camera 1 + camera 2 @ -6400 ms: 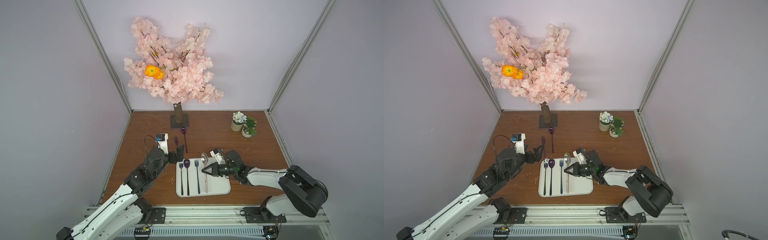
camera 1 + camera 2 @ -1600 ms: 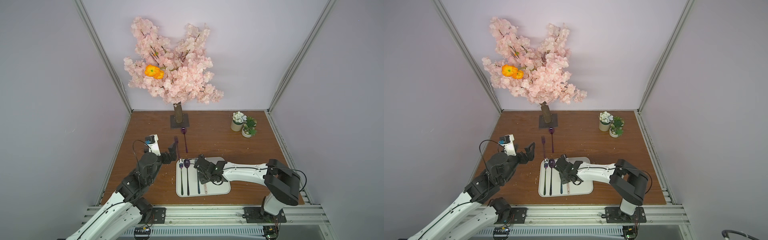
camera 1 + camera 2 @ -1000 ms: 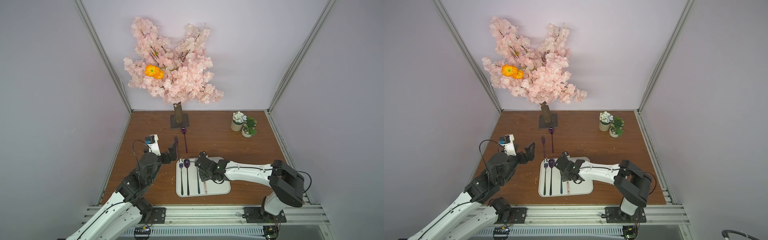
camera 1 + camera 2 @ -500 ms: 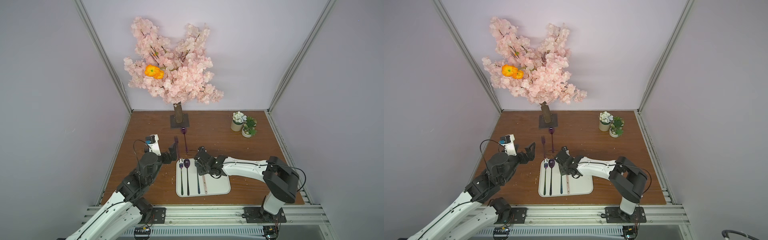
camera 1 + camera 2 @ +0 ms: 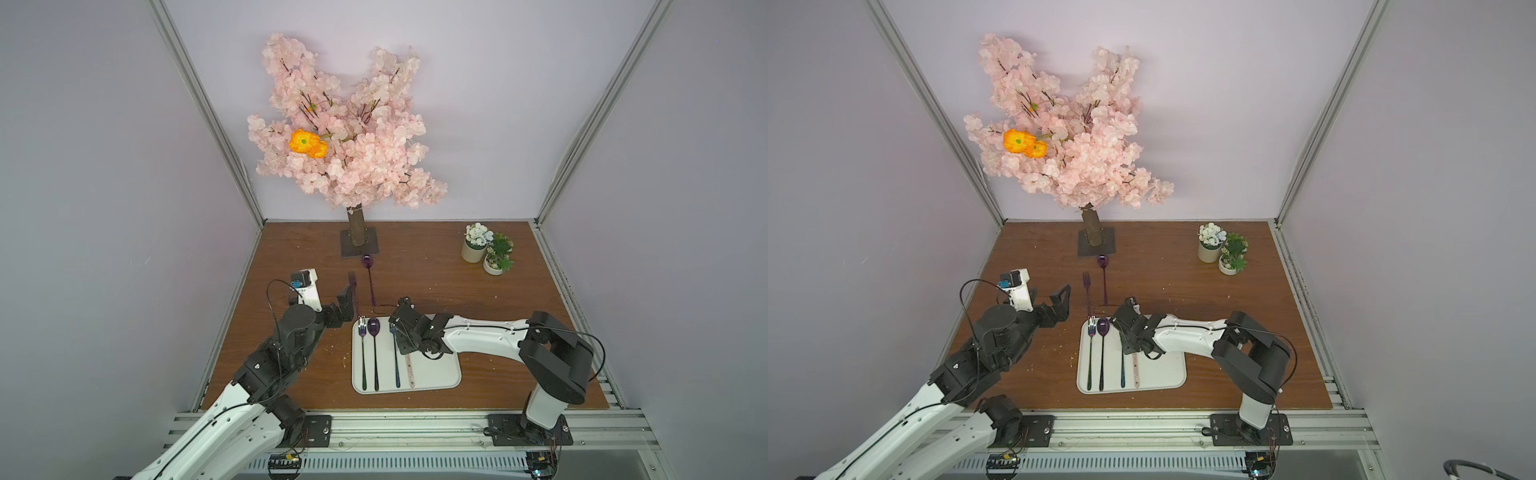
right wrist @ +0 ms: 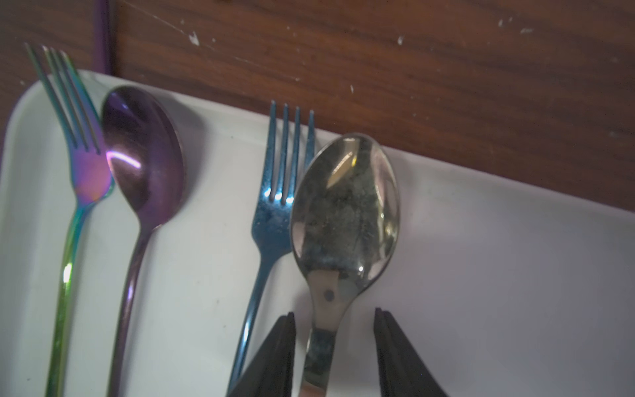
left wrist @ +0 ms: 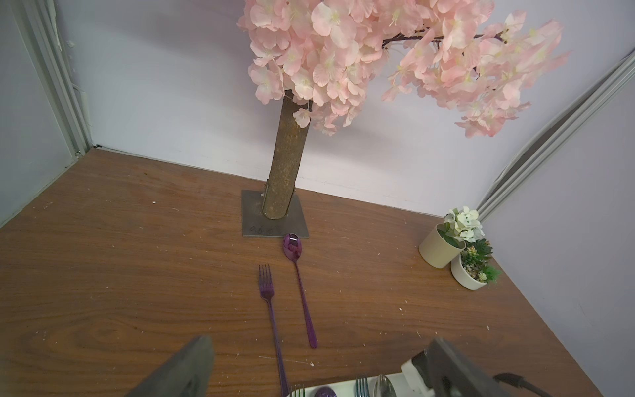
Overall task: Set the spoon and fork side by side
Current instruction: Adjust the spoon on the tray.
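Observation:
A silver spoon (image 6: pixel 345 206) with a pinkish handle (image 5: pixel 409 368) lies on the white tray (image 5: pixel 436 374), right beside a blue fork (image 6: pixel 275 206), both pointing the same way. My right gripper (image 6: pixel 333 316) hovers low over the spoon's neck. Its jaws straddle the neck with a gap on each side, so it is open and holds nothing. From above, the right gripper (image 5: pixel 401 332) hides the spoon's bowl. My left gripper (image 5: pixel 347 299) stands wide open and empty over the table, left of the tray's far corner.
A rainbow fork (image 5: pixel 363 353) and a dark purple spoon (image 5: pixel 374 332) lie together on the tray's left side. Beyond the tray, a purple fork (image 7: pixel 271 309) and a purple spoon (image 7: pixel 299 282) rest on the wood. A blossom tree base (image 5: pixel 359 243) and two small pots (image 5: pixel 486 253) stand at the back.
My right gripper has shifted toward the tray's far end, over the silver spoon's neck, and its jaws have widened a little. The left arm has moved a little to the left.

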